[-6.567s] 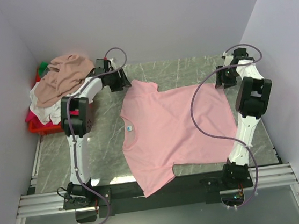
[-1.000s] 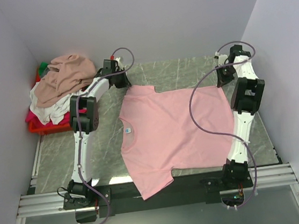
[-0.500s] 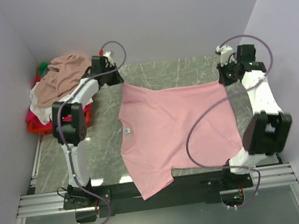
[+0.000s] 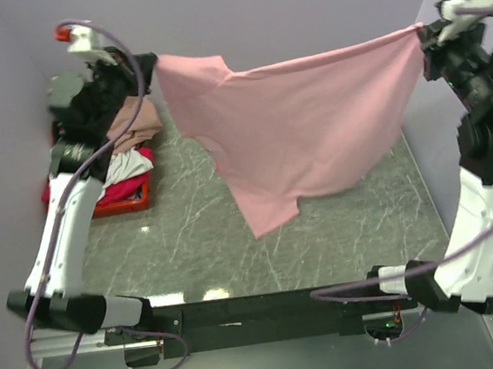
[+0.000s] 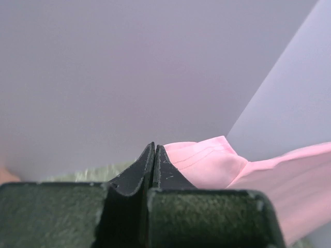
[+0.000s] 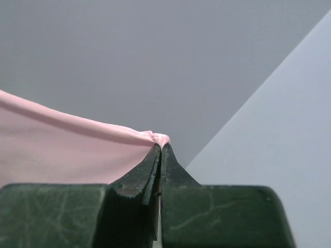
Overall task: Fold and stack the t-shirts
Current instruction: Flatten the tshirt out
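The light pink t-shirt hangs stretched in the air between both raised arms, its lower part drooping toward the marble table. My left gripper is shut on the shirt's left top corner; in the left wrist view the pink cloth bunches just right of the closed tips. My right gripper is shut on the right top corner, with a pinch of pink fabric over the closed tips. More t-shirts, tan, white and magenta, lie heaped at the left.
A red plastic basket holds the heap at the table's left edge, partly behind my left arm. Grey walls close in on the back and both sides. A black rail runs along the near edge.
Both arms have swung up high, lifting the pink t-shirt off the table, where it lay spread flat. It now hangs taut between the two grippers.
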Robot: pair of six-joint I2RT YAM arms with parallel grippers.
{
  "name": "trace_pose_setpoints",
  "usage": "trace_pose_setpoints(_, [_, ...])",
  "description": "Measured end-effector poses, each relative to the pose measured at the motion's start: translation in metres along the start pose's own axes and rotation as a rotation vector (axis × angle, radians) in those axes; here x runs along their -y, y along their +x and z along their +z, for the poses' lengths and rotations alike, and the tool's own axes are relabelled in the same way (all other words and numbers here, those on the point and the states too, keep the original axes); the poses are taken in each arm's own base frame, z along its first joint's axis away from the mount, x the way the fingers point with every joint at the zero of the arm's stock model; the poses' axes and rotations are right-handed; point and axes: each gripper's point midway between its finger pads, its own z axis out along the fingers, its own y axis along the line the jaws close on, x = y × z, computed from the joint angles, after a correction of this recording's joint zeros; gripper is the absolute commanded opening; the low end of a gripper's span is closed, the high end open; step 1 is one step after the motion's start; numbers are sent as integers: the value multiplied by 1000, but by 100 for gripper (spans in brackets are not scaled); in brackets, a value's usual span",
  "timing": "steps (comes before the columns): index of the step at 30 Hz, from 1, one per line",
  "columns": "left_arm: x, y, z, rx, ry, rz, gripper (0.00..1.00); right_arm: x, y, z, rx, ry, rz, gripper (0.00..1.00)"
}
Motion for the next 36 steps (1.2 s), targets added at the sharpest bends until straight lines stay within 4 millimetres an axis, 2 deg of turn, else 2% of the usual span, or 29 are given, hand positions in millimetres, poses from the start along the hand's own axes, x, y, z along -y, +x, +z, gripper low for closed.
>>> trace_pose_setpoints(2, [20,-40,-26,96,30,11,0,3,-34,-27,84,36,-20,0])
trace_pose_setpoints(4, [42,-83,-54,198,64,24,0,2,-58,-55,151,65,-29,0])
trace_pose_setpoints(6, [62,-119,-80,292,100,31,0,-1,-72,-75,194,81,-28,0])
trace_pose_setpoints(8, [78,-150,-105,370,127,40,0,-4,-93,-103,261,107,-36,0])
trace_pose_setpoints(10, [93,-176,-129,440,155,47,0,-6,-108,-123,314,127,-43,0])
trace_pose_setpoints(13, [111,-205,-158,522,190,55,0,-7,-123,-145,372,158,-51,0])
trace_pose_setpoints(15, [118,-217,-170,560,205,60,0,-5,-126,-149,385,174,-50,0])
trace_pose_setpoints(18, [118,-222,-173,580,198,60,0,-3,-118,-140,369,179,-36,0])
trace_pose_setpoints(20, [112,-216,-165,562,179,54,0,-2,-101,-124,330,173,-20,0])
trace_pose_setpoints(22, [99,-200,-147,521,148,45,0,-3,-74,-101,265,156,5,0])
trace_pose_setpoints(24, [82,-174,-122,462,114,30,0,-7,-37,-74,189,133,33,0])
trace_pose_setpoints(27, [46,-111,-71,324,53,-1,0,-22,38,-31,56,86,80,0])
trace_pose_setpoints(28, [32,-83,-53,267,30,-13,0,-28,61,-21,13,71,93,0])
trace_pose_setpoints(30, [0,-18,-16,147,-17,-41,0,-41,119,4,-64,42,108,0])
trace_pose_setpoints(32, [-33,54,17,11,-69,-73,0,-57,175,26,-146,10,126,0])
trace_pose_setpoints(33, [-53,98,34,-69,-100,-92,0,-65,208,38,-196,-9,138,0])
trace_pose_setpoints(36, [-99,208,66,-265,-171,-131,0,-90,299,73,-344,-69,177,0])
